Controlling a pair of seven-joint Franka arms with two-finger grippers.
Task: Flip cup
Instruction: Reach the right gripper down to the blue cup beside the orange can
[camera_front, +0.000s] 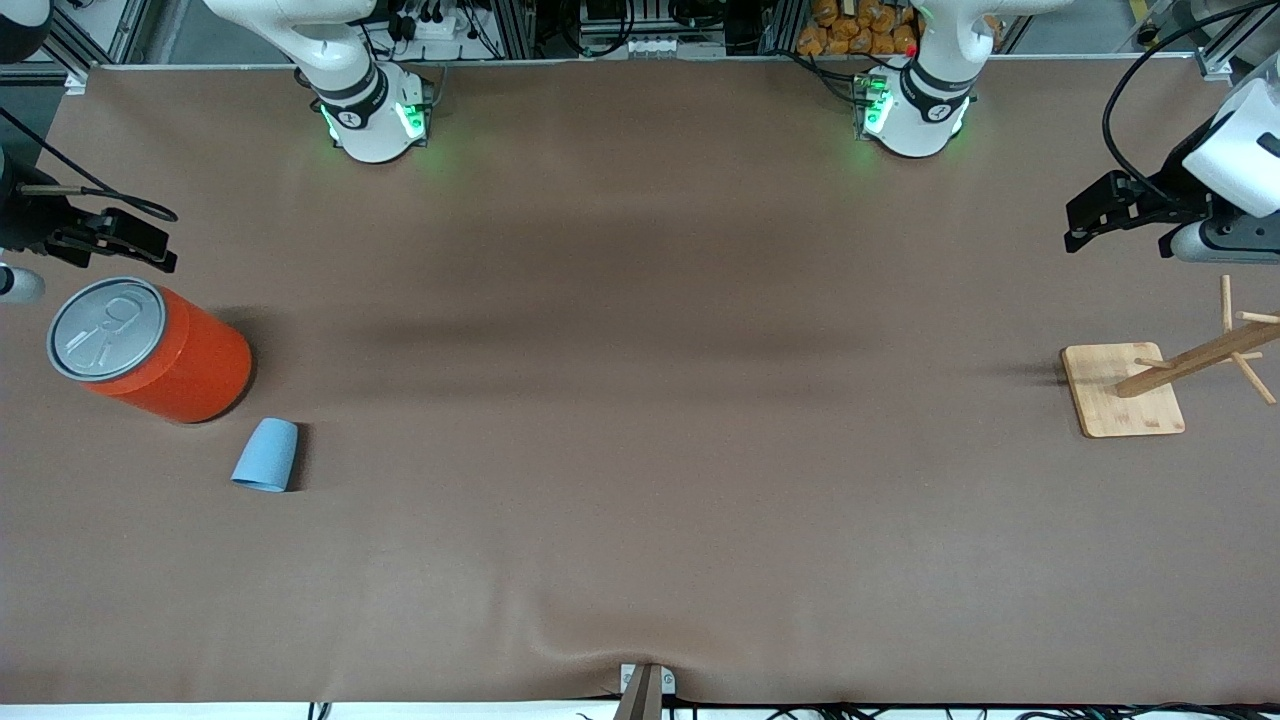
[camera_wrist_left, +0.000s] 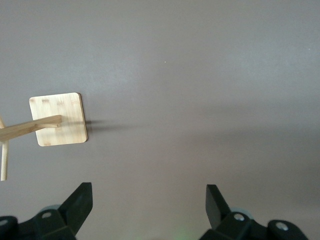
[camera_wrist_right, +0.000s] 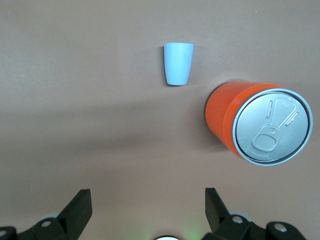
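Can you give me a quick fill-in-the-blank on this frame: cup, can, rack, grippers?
1. The cup lies beside the ___ can, nearer the front camera.
2. The wooden rack stands at the ___ arm's end of the table.
3. The right gripper hangs over the table near the can with its fingers ___.
4. The left gripper holds ___.

Missing words: orange; left; open; nothing

You find the cup (camera_front: 266, 455) near the surface (camera_front: 640, 450) edge at the right arm's end, lying on its side just beside the can (camera_front: 150, 348) and nearer to the front camera. The wooden rack (camera_front: 1122, 390) stands at the left arm's end.
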